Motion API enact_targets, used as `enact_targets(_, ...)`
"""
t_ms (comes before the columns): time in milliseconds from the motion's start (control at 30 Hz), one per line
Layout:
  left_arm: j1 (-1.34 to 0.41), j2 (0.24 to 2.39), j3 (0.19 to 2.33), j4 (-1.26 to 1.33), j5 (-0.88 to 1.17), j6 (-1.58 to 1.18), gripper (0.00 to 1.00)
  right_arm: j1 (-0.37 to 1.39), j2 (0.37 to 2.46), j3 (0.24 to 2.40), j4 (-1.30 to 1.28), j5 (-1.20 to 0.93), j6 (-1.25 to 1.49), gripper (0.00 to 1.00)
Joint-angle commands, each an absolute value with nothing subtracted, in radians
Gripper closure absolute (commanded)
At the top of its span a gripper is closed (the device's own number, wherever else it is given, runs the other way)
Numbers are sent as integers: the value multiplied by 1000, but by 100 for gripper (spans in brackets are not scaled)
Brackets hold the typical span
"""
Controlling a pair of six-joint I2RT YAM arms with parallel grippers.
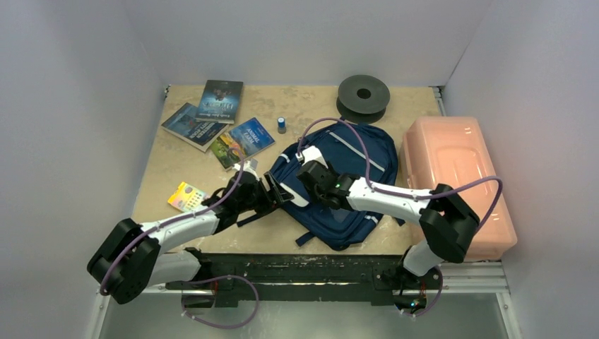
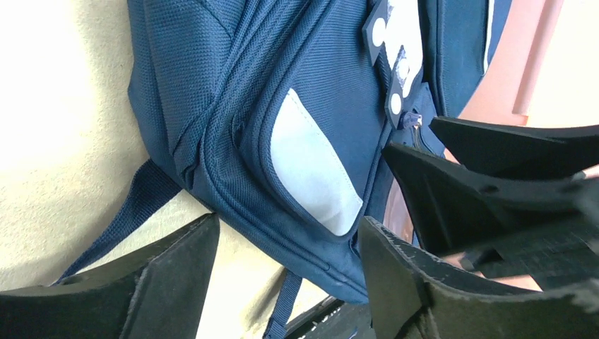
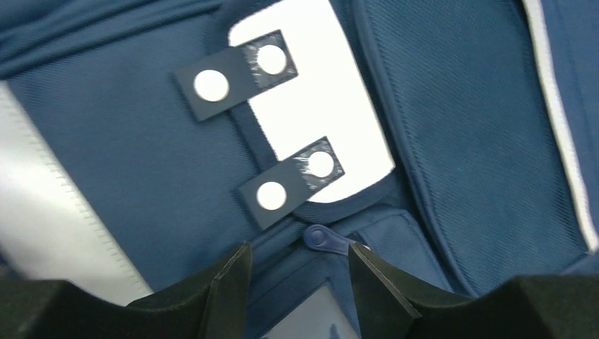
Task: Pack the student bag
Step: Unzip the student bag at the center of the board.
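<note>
On the table (image 1: 159, 183), centrally, the student bag (image 1: 339, 226) lies front up. Right gripper (image 3: 298, 254): jaws apart, zipper pull (image 3: 326, 240) just ahead of the gap, nothing grasped. Left gripper (image 2: 288, 233): jaws apart across the bag's lower edge, nothing grasped.

Hazards, as judged:
- The fingers may pinch fabric instead of the small pull.
- The unrestrained bag may slide.
- The closely spaced grippers may collide.

No brand shows on the bag. The titles on the books (image 1: 220, 100) are mostly illegible; one reads "Animal Farm".
</note>
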State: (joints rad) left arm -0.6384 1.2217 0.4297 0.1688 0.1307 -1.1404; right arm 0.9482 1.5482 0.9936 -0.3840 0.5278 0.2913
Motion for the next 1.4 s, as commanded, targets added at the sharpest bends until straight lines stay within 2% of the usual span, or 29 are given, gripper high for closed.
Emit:
enact_targets(0, -650, 1120, 428, 97, 83, -1087, 23, 948, 1579, 1048, -415, 679, 275, 44)
enact_targets(133, -649, 1058, 437, 15, 66, -1117, 7, 948, 1613, 1049, -400, 760, 269, 48)
enact_targets(200, -650, 1067, 449, 2, 60, -1141, 4, 948, 1627, 1046, -372, 764, 252, 48)
enact_targets(367, -649, 1147, 509, -56, 62, -1208, 3, 948, 1666, 1037, -336, 797, 258, 50)
enact_targets(467, -654, 1171, 536, -58, 74, -1213, 6, 950, 1664, 1020, -303, 812, 257, 53)
enact_targets(767, -711, 1075, 588, -110, 12, -1096, 8, 955, 1531, 937, -222, 846, 363, 83)
enact_targets(900, -722, 1079, 629, -115, 5, -1076, 9, 951, 1437, 887, -200, 828, 460, 88)
enact_targets(1133, -730, 1160, 748, -98, 38, -1042, 12, 922, 1388, 840, -145, 788, 486, 88)
enact_targets(1267, -730, 1199, 791, -95, 52, -1026, 14, 900, 1388, 846, -163, 702, 473, 80)
enact_targets(1367, -730, 1234, 833, -100, 82, -1003, 14, 869, 1361, 844, -211, 603, 536, 66)
